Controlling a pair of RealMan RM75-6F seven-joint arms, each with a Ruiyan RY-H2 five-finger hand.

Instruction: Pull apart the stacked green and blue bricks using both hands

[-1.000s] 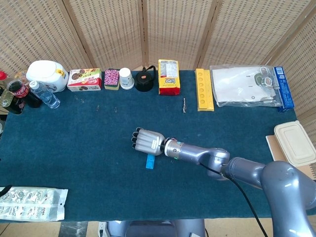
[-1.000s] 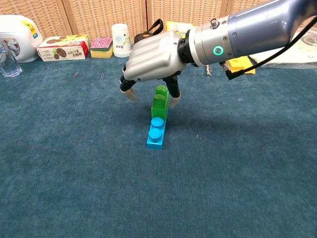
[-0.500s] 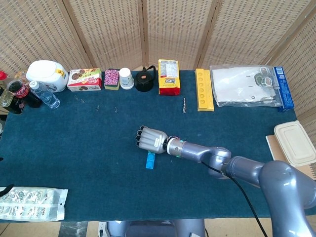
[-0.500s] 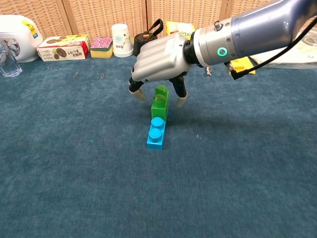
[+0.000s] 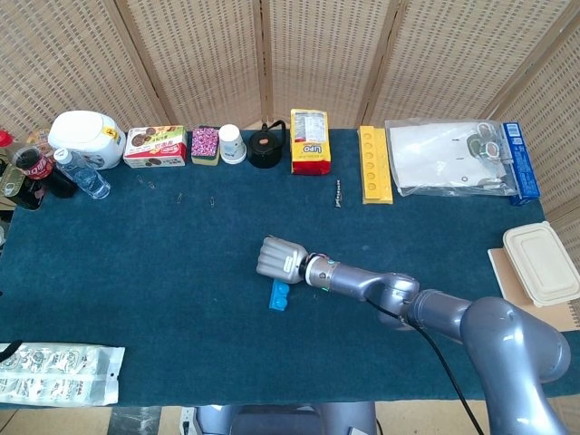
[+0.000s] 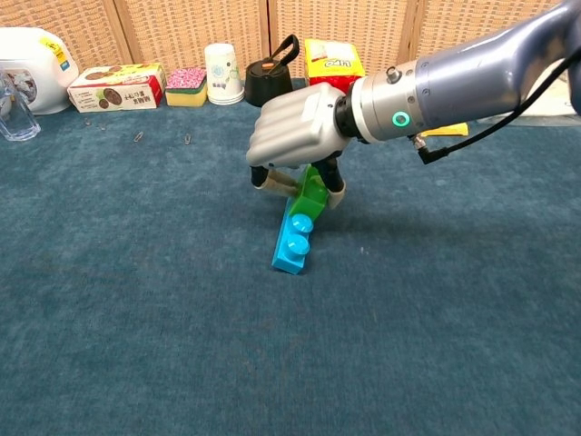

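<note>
Woven screens stand behind a table (image 5: 136,263) covered in dark blue cloth; along its far edge, left to right, sit bottles, a white jar (image 5: 87,138), a snack box (image 5: 155,146), a paper cup (image 5: 232,143), a yellow packet (image 5: 309,140) and a yellow tray (image 5: 375,164). Near the table's middle the blue brick (image 6: 293,240) lies with the green brick (image 6: 310,189) still stacked on it. Half a second ago the pair stood level under spread fingers; now the right hand (image 6: 298,136) has closed around the green brick, and the stack has tipped, leaning to the right; the grip looks taken, though nothing holds the blue brick. The left hand is out of sight in both views.
</note>
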